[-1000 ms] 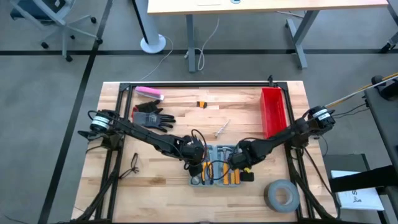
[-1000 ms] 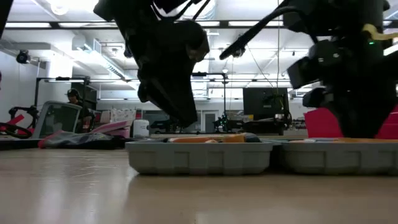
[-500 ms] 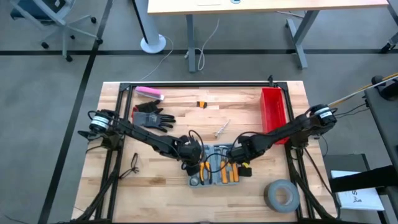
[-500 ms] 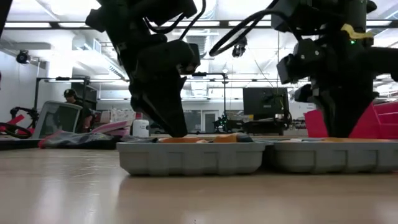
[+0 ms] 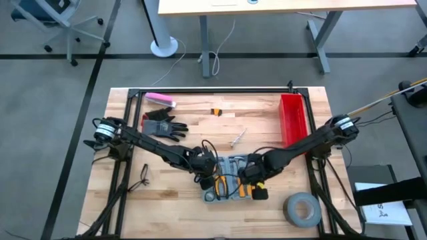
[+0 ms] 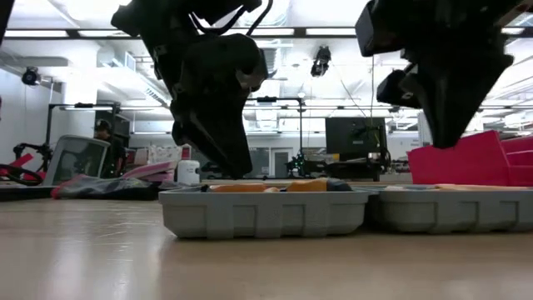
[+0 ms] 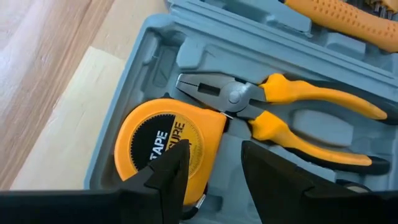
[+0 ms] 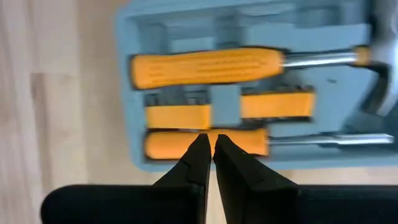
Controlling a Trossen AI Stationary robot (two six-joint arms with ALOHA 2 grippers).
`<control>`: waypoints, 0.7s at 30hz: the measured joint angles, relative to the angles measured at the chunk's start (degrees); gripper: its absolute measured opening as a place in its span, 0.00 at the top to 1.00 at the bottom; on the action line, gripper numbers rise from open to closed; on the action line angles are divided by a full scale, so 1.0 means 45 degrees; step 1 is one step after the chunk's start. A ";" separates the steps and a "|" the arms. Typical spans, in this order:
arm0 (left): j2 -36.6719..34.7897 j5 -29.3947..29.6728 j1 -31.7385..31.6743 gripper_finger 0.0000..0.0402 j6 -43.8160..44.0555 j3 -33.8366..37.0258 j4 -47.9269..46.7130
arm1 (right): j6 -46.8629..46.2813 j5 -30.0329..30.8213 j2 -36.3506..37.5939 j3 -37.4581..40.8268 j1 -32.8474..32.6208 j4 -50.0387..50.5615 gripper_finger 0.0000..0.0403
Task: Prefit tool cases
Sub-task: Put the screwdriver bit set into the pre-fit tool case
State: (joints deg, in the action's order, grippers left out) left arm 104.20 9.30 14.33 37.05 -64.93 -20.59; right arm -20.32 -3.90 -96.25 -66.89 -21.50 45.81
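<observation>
— What has just changed?

— My right fingers [image 8: 208, 149], pressed together and empty, have lifted clear of the tool case [image 5: 230, 183] and now hang above its right half. The case itself has slid on the tabletop [image 5: 173, 200]

— And your left?

— My left fingers [image 7: 211, 165] are half spread over the tape measure [image 7: 168, 146] beside the pliers [image 7: 273, 112], holding nothing

— Meaning?

— The open case lies between both arms, most tools seated; I judge the fitting is nearly done

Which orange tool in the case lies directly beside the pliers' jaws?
The round tape measure, touching the pliers at their steel tip; the other orange tools are long-handled.
</observation>
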 joint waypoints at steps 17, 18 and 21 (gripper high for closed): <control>-0.0411 0.0084 0.0029 0.62 -0.0255 -0.0019 -0.1019 | -0.0259 -0.0134 -0.0713 -0.0147 -0.0499 -0.0739 0.98; -0.0467 0.0097 0.0034 0.62 -0.0255 -0.0019 -0.1017 | -0.0278 -0.0127 -0.0713 -0.0147 -0.0499 -0.0749 0.98; -0.0640 0.0087 0.0034 0.62 -0.0294 -0.0019 -0.1183 | -0.0315 0.0104 -0.0713 -0.0141 -0.0499 -0.0779 0.98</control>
State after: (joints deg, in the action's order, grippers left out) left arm 101.32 9.69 14.48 35.73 -65.01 -25.91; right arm -21.73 -3.43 -99.46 -67.52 -23.75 42.30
